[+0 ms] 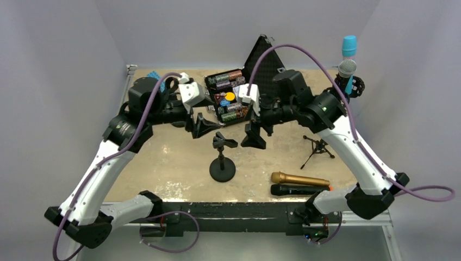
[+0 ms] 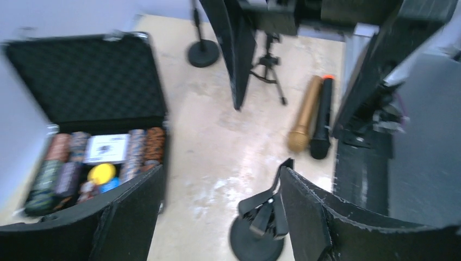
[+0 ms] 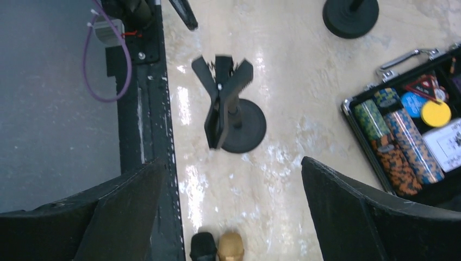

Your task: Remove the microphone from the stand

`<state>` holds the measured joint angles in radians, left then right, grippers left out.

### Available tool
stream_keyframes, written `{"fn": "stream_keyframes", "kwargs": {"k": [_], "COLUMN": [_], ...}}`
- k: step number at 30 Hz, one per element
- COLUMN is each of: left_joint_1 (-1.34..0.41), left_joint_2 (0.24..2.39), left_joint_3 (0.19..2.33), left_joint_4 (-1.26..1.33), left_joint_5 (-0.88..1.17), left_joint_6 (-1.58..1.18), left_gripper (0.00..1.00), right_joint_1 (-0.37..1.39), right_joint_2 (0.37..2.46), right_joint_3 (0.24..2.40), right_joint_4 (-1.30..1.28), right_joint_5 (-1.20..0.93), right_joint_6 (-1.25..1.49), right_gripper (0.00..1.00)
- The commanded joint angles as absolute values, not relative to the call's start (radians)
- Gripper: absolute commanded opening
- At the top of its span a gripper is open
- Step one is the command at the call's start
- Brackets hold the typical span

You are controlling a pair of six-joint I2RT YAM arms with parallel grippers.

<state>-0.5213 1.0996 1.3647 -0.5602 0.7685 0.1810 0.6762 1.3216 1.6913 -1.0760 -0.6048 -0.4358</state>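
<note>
**Fig.** Overhead view of the worktop (image 1: 163, 163) with both arms reaching toward the centre. The stand (image 1: 222, 166) sits in the middle on its round base, and its clip (image 1: 224, 142) is empty. A gold microphone (image 1: 300, 179) and a black microphone (image 1: 300, 190) lie side by side at the near right, well apart from the stand. They lie flat, probably so that they cannot roll or tip, but which of them belongs to this clip cannot be told. The left arm (image 1: 108, 163) and right arm (image 1: 353, 147) flank the clip. Both wrist views show the left jaws and right jaws spread wide with nothing between them. This suggests a grasp in preparation, not a release completed. A third microphone (image 1: 347, 68) stands upright in a holder at the far right. A small tripod (image 1: 319, 148) and an open case (image 1: 228, 98) of chips lie outside the work.
</note>
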Motion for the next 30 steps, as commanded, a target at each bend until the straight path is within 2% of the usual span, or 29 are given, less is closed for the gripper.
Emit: {"fn": "stream_keyframes", "kwargs": {"k": [1, 3, 6, 10, 16, 22, 28, 30], "left_joint_1": [-0.489, -0.481, -0.479, -0.477, -0.476, -0.474, -0.475, -0.475], "left_joint_2": [0.969, 0.892, 0.764, 0.704, 0.647, 0.636, 0.614, 0.618], "left_joint_3": [1.436, 1.387, 1.287, 1.247, 1.166, 1.134, 1.028, 0.982], "left_joint_4": [-0.646, -0.623, -0.609, -0.697, -0.704, -0.728, -0.738, -0.733], "left_joint_5": [0.497, 0.378, 0.262, 0.232, 0.219, 0.319, 0.470, 0.568], "left_joint_6": [0.196, 0.149, 0.122, 0.134, 0.163, 0.199, 0.276, 0.319], "left_gripper": [0.83, 0.87, 0.91, 0.91, 0.90, 0.88, 0.87, 0.87], "right_joint_1": [0.746, 0.770, 0.803, 0.837, 0.861, 0.877, 0.879, 0.879], "right_joint_2": [1.413, 1.454, 1.503, 1.536, 1.546, 1.534, 1.520, 1.509], "right_joint_3": [1.783, 1.814, 1.835, 1.838, 1.820, 1.736, 1.708, 1.704], "right_joint_4": [-0.996, -0.989, -0.983, -0.992, -1.031, -1.026, -0.985, -0.973], "right_joint_5": [-0.561, -0.551, -0.535, -0.524, -0.491, -0.403, -0.374, -0.378], "right_joint_6": [-0.285, -0.290, -0.294, -0.314, -0.340, -0.329, -0.302, -0.281], "right_gripper": [0.99, 0.96, 0.86, 0.79, 0.75, 0.65, 0.38, 0.33]}}
